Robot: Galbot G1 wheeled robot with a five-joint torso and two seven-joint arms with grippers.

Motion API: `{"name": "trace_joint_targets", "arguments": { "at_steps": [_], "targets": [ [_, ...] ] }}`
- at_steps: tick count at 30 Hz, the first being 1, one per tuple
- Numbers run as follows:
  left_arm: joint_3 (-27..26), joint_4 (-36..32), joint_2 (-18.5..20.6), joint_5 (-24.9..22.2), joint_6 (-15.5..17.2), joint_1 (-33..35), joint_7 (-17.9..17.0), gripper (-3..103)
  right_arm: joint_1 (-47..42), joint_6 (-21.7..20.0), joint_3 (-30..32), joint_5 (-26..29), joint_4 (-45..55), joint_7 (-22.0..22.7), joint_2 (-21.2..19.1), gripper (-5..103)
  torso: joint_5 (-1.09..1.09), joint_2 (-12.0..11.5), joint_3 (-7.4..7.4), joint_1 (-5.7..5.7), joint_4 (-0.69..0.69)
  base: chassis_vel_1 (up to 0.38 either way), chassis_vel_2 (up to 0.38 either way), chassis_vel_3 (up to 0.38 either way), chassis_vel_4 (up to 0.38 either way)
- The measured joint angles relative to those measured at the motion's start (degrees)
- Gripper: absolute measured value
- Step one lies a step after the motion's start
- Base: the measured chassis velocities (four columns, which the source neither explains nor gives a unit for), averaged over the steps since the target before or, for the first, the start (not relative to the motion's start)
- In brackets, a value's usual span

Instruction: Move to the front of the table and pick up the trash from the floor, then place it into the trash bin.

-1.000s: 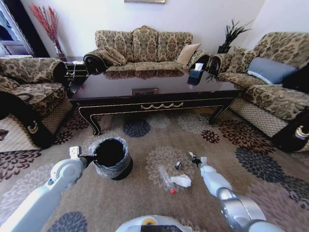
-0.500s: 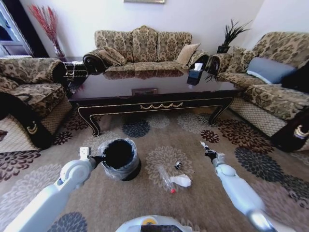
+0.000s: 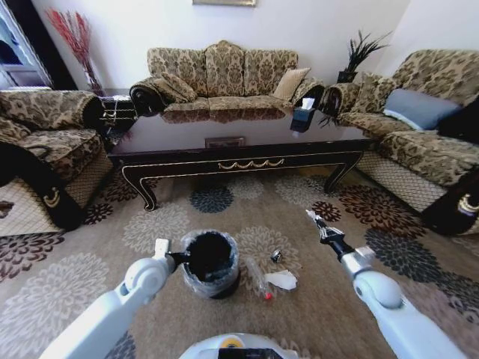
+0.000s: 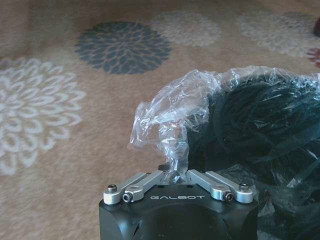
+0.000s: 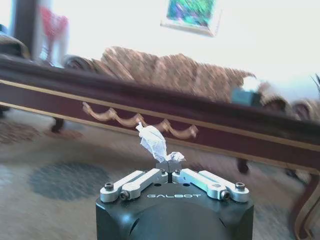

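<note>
The left gripper (image 3: 182, 259) has its jaws clamped on a bunched fold of the crinkled clear-grey plastic bag (image 4: 167, 120) that lines the small round black bin (image 3: 210, 263), gripping it at the rim on the robot's left side. In the left wrist view the pinched plastic rises in a peak just above the closed jaws, with the bin's dark inside right behind it. The bin stands on the beige carpet with round flower medallions (image 3: 60, 280), in front of the long low dark glossy wooden desk with a gold scroll ornament on its front edge (image 3: 247, 146).

The right gripper (image 3: 317, 223) is raised above the carpet on the robot's right, well apart from the bin, its jaws closed on a small crumpled white paper scrap (image 5: 152, 141) that sticks up from between the tips. In the right wrist view the scrap stands against the desk's dark front edge and gold scrollwork.

More litter lies on the carpet just beside the bin, on its right: a clear plastic bottle with a red cap (image 3: 259, 278) lying on its side, a crumpled white paper wad (image 3: 282, 280) touching or almost touching the bottle, and a tiny dark scrap (image 3: 275, 256) a little farther towards the desk. A dark tissue box (image 3: 302, 116) sits on the far right part of the desk top.
</note>
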Motion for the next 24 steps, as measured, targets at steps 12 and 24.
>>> {"name": "trace_joint_targets", "arguments": {
  "at_steps": [12,24],
  "targets": [
    [5.2,-1.4,-2.4,-0.8,0.0,-2.4,-3.2,2,-13.9,3.4,0.4,-11.0,16.9,-1.9,5.1,0,-0.03,0.0,0.00,0.00,0.00,0.000,0.000,0.000,0.000],
    [12.7,-0.9,-4.9,-5.4,0.0,-8.8,-8.4,2,-16.3,7.1,-9.0,-18.2,18.4,-6.1,6.0,0,-0.03,0.0,0.01,0.00,0.00,0.000,0.000,0.000,0.000]
  ]
}}
